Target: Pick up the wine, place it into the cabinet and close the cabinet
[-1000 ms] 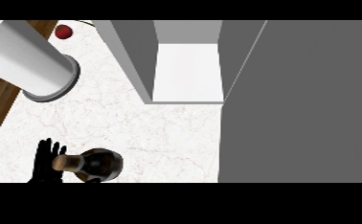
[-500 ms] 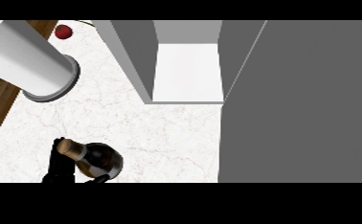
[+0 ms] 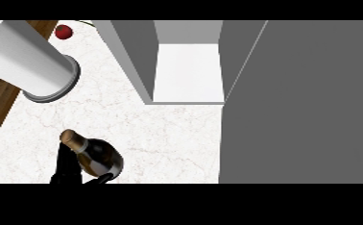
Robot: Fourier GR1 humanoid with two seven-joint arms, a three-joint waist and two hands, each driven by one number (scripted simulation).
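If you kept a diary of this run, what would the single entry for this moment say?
phase: pick | left hand: curled round wine bottle, tilted | right hand: not in view | cabinet: open, nothing inside | red fruit: far left

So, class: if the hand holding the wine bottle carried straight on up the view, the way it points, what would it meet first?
Probably the white cylinder above the left hand and wine bottle; depth is unclear, so it might pass beneath.
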